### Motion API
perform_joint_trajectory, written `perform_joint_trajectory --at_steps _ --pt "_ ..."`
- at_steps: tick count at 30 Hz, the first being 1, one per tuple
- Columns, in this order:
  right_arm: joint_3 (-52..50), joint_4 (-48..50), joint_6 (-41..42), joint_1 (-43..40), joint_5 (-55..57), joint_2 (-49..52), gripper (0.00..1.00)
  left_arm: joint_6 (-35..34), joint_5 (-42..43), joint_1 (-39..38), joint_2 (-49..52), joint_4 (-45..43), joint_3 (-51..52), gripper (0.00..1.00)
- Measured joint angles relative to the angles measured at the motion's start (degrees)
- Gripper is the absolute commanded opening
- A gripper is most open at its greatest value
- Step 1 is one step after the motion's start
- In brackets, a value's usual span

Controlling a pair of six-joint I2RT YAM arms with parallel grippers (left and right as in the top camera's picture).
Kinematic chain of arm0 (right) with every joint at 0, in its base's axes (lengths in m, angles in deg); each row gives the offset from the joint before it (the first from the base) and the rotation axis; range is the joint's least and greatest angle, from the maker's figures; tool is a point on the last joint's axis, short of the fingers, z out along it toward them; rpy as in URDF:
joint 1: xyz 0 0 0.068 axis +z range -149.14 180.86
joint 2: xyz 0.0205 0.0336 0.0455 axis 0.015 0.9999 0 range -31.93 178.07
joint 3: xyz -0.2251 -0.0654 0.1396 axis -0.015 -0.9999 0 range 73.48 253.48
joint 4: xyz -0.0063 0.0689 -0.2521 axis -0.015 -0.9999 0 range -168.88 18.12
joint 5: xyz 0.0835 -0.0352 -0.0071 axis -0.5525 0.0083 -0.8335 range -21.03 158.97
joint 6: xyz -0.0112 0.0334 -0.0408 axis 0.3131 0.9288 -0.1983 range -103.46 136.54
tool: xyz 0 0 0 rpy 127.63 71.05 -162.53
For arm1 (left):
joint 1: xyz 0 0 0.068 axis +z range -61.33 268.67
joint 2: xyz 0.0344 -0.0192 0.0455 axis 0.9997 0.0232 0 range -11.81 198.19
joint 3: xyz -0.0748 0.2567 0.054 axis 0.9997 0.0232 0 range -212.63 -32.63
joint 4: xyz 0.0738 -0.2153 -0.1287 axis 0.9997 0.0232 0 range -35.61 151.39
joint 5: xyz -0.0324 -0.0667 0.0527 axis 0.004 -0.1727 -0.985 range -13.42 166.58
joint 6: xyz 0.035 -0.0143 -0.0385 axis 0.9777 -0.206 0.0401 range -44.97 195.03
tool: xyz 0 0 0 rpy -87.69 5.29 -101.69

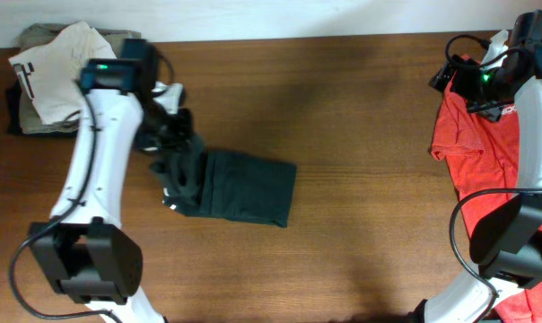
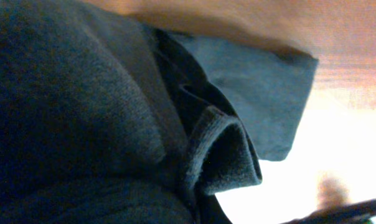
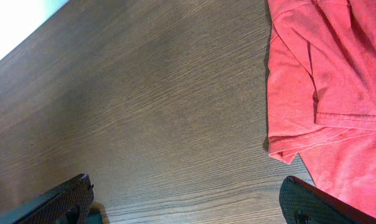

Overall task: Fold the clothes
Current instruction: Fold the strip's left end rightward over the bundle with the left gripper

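1. The black top [image 1: 249, 188] lies only partly on the wooden table [image 1: 361, 99], left of centre, its left end held up by the left gripper.
2. Most of it lies flat, but its left edge is bunched and rumpled where the left gripper [image 1: 185, 146] meets it.
3. From the left wrist view, dark cloth fills most of the frame, close to the lens. A curled fold [image 2: 222, 155] rises from it, and the flat folded part lies beyond.
4. The left fingers are buried under that cloth. The jaws are together, clamped on the top's left edge.
5. The right gripper [image 3: 188, 208] hangs over bare wood at the far right end of the table, well apart from the black top. Its fingers [image 3: 319, 202] stand wide apart with nothing between them.
6. A red shirt [image 1: 464, 135] lies spread just beside the right gripper, partly under the right arm.
7. At the back-left corner, a white garment [image 1: 56, 67] rests on a khaki one [image 1: 33, 121], behind the left arm.
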Motion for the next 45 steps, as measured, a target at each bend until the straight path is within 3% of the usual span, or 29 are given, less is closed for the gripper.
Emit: perform_joint_trajectory --at_steps 6,12,21,28,29,30,31,40,43,45 --pt "0.0 0.0 0.0 0.0 0.0 0.0 0.99 -0.6 2.4 -9.8 -0.1 -8.9 10.8 0.01" --pt "0.0 0.0 0.0 0.0 0.0 0.0 0.99 -1.9 6.4 -15.1 -0.1 -16.2 14.0 0.04" --pt "0.0 0.0 0.0 0.0 0.0 0.0 0.99 -3.2 7.2 -17.1 -0.1 -17.5 14.0 0.05" --pt "0.0 0.0 0.0 0.0 0.0 0.0 0.99 -3.6 7.2 -19.5 -0.1 -17.5 14.0 0.11" --pt "0.0 0.0 0.0 0.0 0.0 0.0 0.98 -3.6 7.2 -20.2 -0.1 -17.5 14.0 0.28" --pt "0.0 0.0 0.0 0.0 0.0 0.0 0.99 -3.6 7.2 -21.2 0.0 -17.6 14.0 0.59" --pt "0.0 0.0 0.0 0.0 0.0 0.0 0.99 -3.7 7.3 -21.8 0.2 -17.6 14.0 0.69" --pt "0.0 0.0 0.0 0.0 0.0 0.0 0.99 -4.0 10.4 -23.7 4.4 -20.9 14.0 0.72" --pt "0.0 0.0 0.0 0.0 0.0 0.0 0.99 -3.7 11.2 -21.4 4.4 -18.6 12.6 0.72" --pt "0.0 0.0 0.0 0.0 0.0 0.0 0.99 -2.1 11.3 -18.2 4.4 -14.2 11.9 0.79"
